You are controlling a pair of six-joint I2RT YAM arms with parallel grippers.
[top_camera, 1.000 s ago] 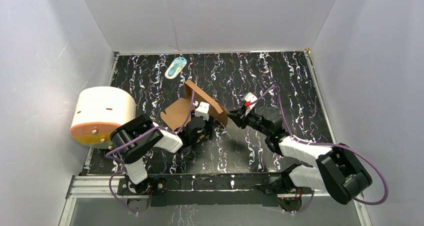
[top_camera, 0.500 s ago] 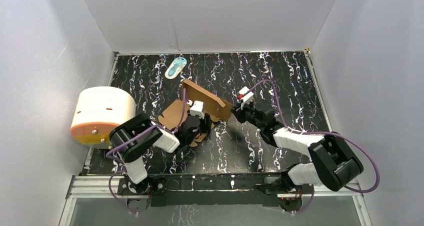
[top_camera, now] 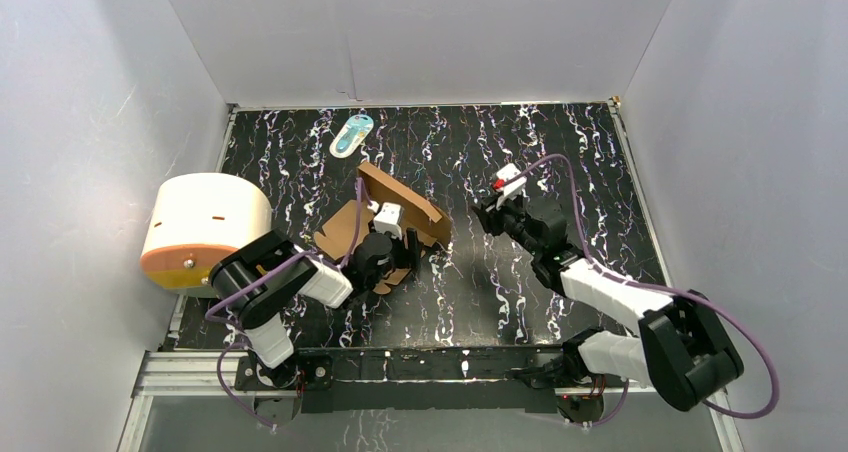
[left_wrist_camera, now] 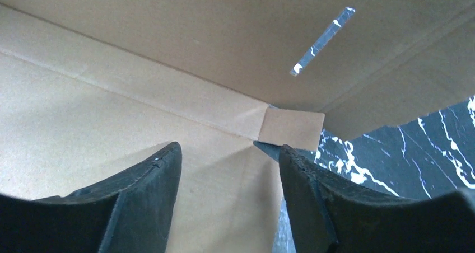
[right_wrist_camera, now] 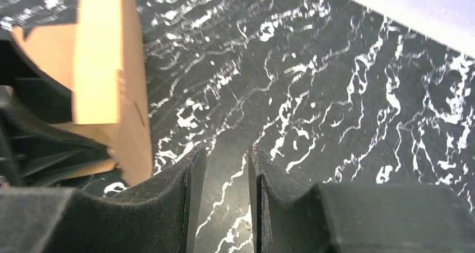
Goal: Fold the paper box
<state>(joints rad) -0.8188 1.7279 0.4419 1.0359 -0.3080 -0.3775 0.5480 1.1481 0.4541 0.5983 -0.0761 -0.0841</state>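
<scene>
Box (top_camera: 408, 197) half-folded, one wall raised ahead of the open left pincer (left_wrist_camera: 229, 158); right pincer (right_wrist_camera: 226, 152), slightly open, well above the table near it.

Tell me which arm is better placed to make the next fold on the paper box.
Left, most likely. The left tool is open right over the paper box, at the crease where its raised wall meets the base. The right tool is apart from the cardboard, holding nothing.

Nothing legible appears anywhere: the paper box (top_camera: 400, 187) is plain, unprinted brown cardboard, and whatever print sits on the small teal-white packet (top_camera: 351, 134) is too small to read.
</scene>
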